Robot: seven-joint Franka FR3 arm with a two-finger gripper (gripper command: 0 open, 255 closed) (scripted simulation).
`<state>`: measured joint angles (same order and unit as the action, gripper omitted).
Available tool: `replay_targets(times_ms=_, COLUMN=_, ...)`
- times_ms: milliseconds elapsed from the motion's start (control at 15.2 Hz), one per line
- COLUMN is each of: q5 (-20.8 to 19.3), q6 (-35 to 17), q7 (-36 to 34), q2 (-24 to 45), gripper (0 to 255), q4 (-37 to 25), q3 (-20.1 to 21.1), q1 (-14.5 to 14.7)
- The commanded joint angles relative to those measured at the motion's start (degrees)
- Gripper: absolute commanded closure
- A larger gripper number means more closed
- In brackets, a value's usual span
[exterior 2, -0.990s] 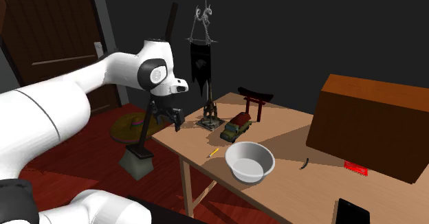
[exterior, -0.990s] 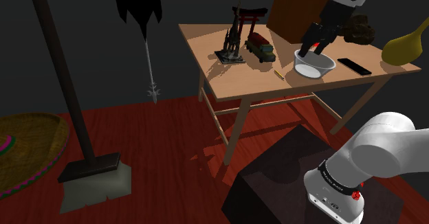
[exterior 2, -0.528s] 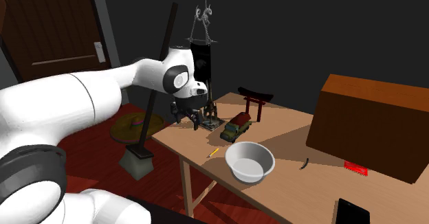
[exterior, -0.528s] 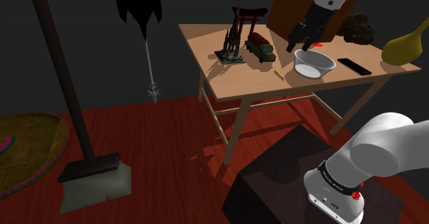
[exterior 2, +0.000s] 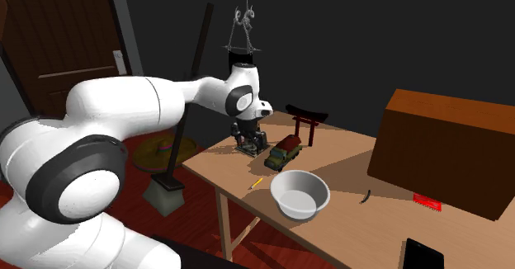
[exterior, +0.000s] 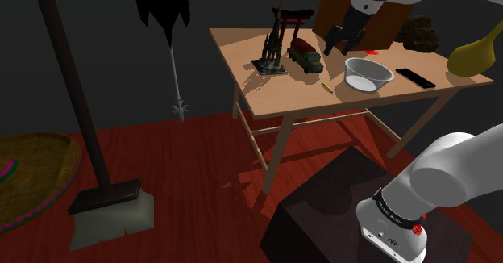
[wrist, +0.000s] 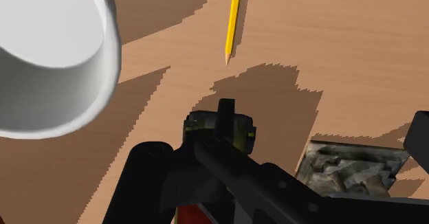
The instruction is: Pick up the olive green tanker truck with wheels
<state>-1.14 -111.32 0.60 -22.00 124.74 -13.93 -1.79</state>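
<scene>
The olive green tanker truck [exterior: 305,54] [exterior 2: 283,151] stands on the wooden table [exterior: 274,92], between a dark tower model and a white bowl. My gripper [exterior: 342,37] [exterior 2: 248,135] hangs a little above the table, close beside the truck on the bowl's side in the shoulder view, fingers apart and holding nothing. In the wrist view the truck's olive end [wrist: 237,130] lies right under the hand, its red top running toward the bottom of the picture.
A white bowl [exterior: 368,73] [wrist: 48,58] and a yellow pencil [exterior: 327,86] [wrist: 234,20] lie near the truck. The tower model [exterior: 272,48], a red torii gate [exterior: 292,19], a brown box [exterior: 355,11] and a black phone [exterior: 415,77] share the table.
The gripper has swung from over the bowl toward the shoulder view's left and now hangs by the truck. Nothing on the table has moved.
</scene>
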Motion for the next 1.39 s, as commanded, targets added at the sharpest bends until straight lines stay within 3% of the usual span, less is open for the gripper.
replay_targets(times_ms=0, q5=0.58, q6=-2.38, q7=0.87, q2=3.4, gripper=0, q4=-1.63, q3=-1.21, q1=-0.21)
replay_targets(times_ms=660, q5=7.43, q6=-8.33, q7=6.75, q2=22.19, gripper=0, q4=-16.11, q3=-6.46, q1=-1.93)
replay_targets(times_ms=1254, q5=8.36, q6=-13.9, q7=7.75, q2=23.43, gripper=0, q4=-11.65, q3=-6.44, q1=-1.98)
replay_targets(times_ms=1320, q5=8.39, q6=-14.04, q7=7.79, q2=23.46, gripper=255, q4=-11.54, q3=-6.44, q1=-1.99)
